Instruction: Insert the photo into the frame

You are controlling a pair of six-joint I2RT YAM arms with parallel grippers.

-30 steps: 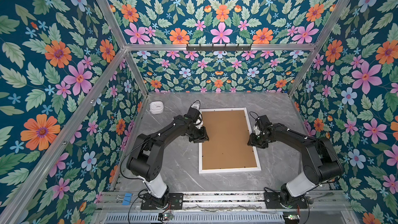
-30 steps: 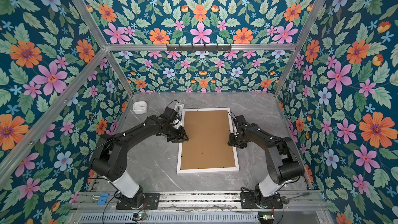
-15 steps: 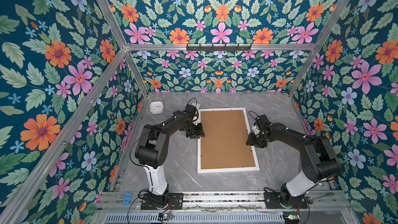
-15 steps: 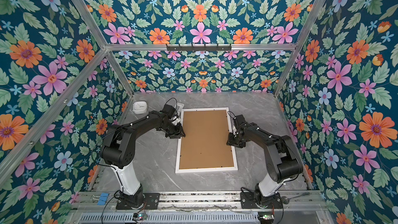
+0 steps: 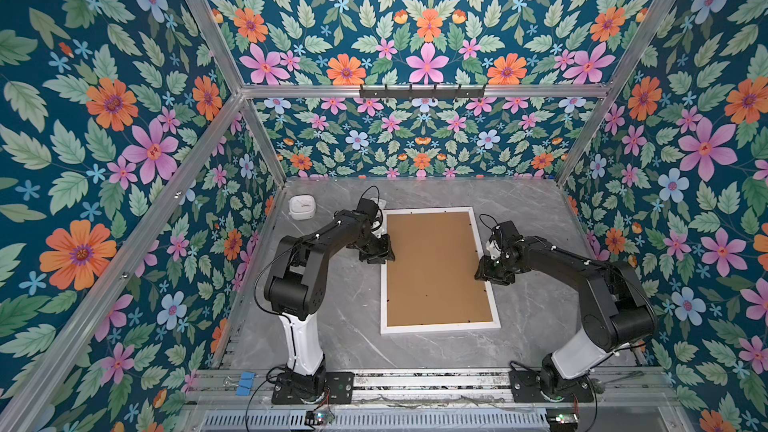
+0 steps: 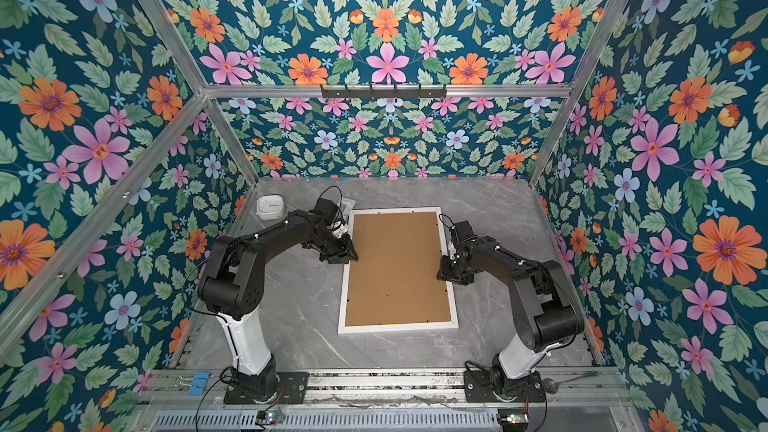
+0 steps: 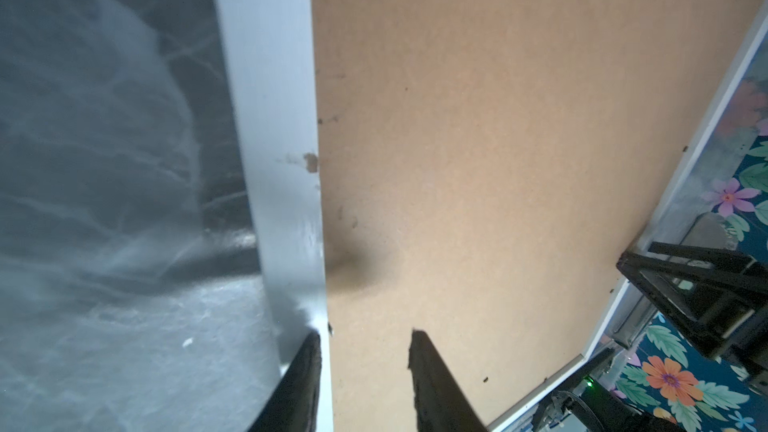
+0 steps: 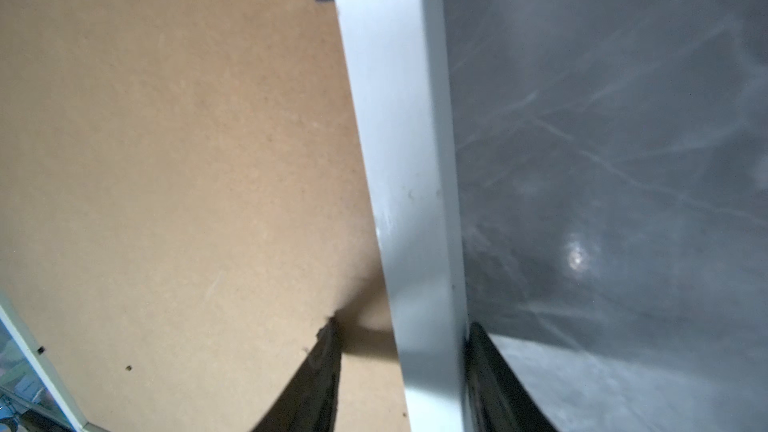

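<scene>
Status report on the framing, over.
Left gripper and right gripper straddle the frame at its long rims, grip unclear. Backing board in it; photo unseen. Nothing in the way.

One frame (image 5: 438, 328), one backing board (image 5: 436, 272), two pincers (image 5: 376, 253) (image 5: 490, 276).

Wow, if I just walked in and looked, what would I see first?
The walls jump out first: dark blue, covered in big orange, pink and blue flowers all round. Next comes the big white frame, lying flat in the middle of the grey table, its brown back board facing up. The left arm and the right arm, both black, reach to its long sides.
</scene>
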